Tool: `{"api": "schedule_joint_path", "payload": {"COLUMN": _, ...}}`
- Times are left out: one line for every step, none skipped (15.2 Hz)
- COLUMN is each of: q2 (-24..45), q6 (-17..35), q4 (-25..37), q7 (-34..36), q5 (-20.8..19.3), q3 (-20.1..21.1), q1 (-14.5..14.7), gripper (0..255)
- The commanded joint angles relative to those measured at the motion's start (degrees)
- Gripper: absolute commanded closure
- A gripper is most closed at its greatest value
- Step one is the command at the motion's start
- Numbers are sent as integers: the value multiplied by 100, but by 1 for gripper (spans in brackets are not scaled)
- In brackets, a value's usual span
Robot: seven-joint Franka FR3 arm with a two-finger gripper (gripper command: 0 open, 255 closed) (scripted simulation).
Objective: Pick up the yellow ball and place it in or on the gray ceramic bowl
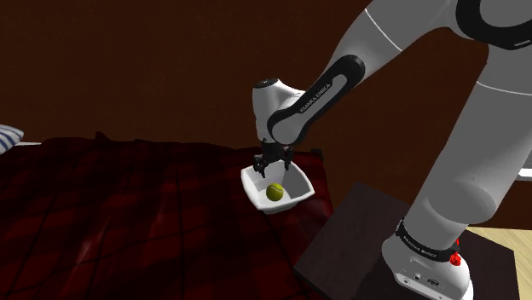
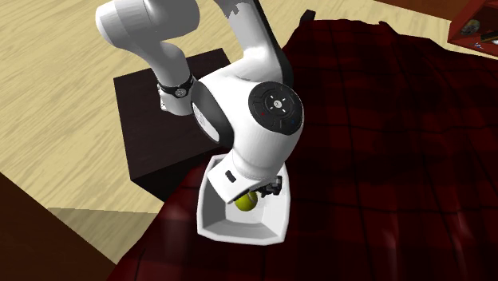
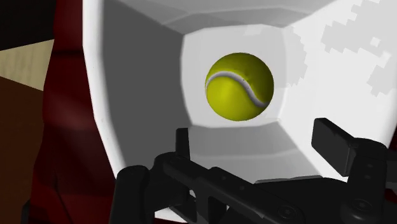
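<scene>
A yellow tennis ball [image 1: 274, 193] lies on the floor of a squarish bowl [image 1: 295, 199], drawn white-grey, near the edge of a dark red plaid cover. My black gripper [image 1: 274, 162] hangs just above the bowl, pointing down into it. In the wrist view the fingers [image 3: 182, 144] stand apart and the ball [image 3: 240, 86] rests beyond them on the bowl's bottom, touching neither; the gripper [image 3: 257, 145] is open with nothing held. In the second exterior view my hand covers part of the bowl [image 2: 238, 229], and the ball [image 2: 245, 202] peeks out under it.
The plaid cover [image 1: 128, 204] spreads to the shoulder view's left. My dark stand [image 2: 160, 112] sits on a wooden floor [image 2: 56, 96] beside it. A striped cushion [image 1: 8, 136] lies at the far left, and a red object [image 2: 476, 24] at the second exterior view's upper right.
</scene>
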Motion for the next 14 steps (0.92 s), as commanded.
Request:
{"api": "schedule_joint_path", "payload": {"q2": 0, "q6": 0, "q4": 0, "q7": 0, "q5": 0, "q3": 0, "q1": 0, "gripper": 0}}
{"api": "schedule_joint_path", "payload": {"q2": 0, "q6": 0, "q4": 0, "q7": 0, "q5": 0, "q3": 0, "q1": 0, "gripper": 0}}
{"api": "schedule_joint_path", "payload": {"q2": -145, "q6": -195, "q4": 57, "q7": -58, "q5": 85, "q3": 18, "q1": 11, "gripper": 0}}
{"api": "schedule_joint_path", "payload": {"q2": -283, "q6": -391, "q4": 123, "q7": -111, "q5": 163, "q3": 33, "q1": 22, "gripper": 0}}
{"api": "schedule_joint_path", "payload": {"q2": -412, "q6": -588, "q4": 197, "q7": -158, "q5": 232, "q3": 45, "q1": 34, "gripper": 0}}
{"api": "schedule_joint_path", "payload": {"q2": -508, "q6": -744, "q4": 261, "q7": -191, "q5": 281, "q3": 52, "q1": 45, "gripper": 0}}
{"api": "schedule_joint_path", "payload": {"q2": -508, "q6": -744, "q4": 261, "q7": -191, "q5": 281, "q3": 51, "q1": 46, "gripper": 0}}
{"api": "schedule_joint_path", "payload": {"q2": -508, "q6": -744, "q4": 261, "q7": -191, "q5": 281, "q3": 51, "q1": 46, "gripper": 0}}
{"api": "schedule_joint_path", "payload": {"q2": -508, "q6": -744, "q4": 261, "q7": -191, "q5": 282, "q3": 50, "q1": 47, "gripper": 0}}
{"api": "schedule_joint_path", "payload": {"q2": -508, "q6": -744, "q4": 261, "q7": -191, "q5": 281, "q3": 50, "q1": 47, "gripper": 0}}
{"api": "schedule_joint_path", "payload": {"q2": -508, "q6": -744, "q4": 261, "q7": -191, "q5": 281, "q3": 50, "q1": 47, "gripper": 0}}
{"api": "schedule_joint_path", "payload": {"q2": -508, "q6": -744, "q4": 261, "q7": -191, "q5": 281, "q3": 50, "q1": 47, "gripper": 0}}
{"api": "schedule_joint_path", "payload": {"q2": -508, "q6": -744, "q4": 261, "q7": -191, "q5": 281, "q3": 50, "q1": 47, "gripper": 0}}
{"api": "schedule_joint_path", "payload": {"q2": -508, "q6": -744, "q4": 261, "q7": -191, "q5": 281, "q3": 50, "q1": 47, "gripper": 0}}
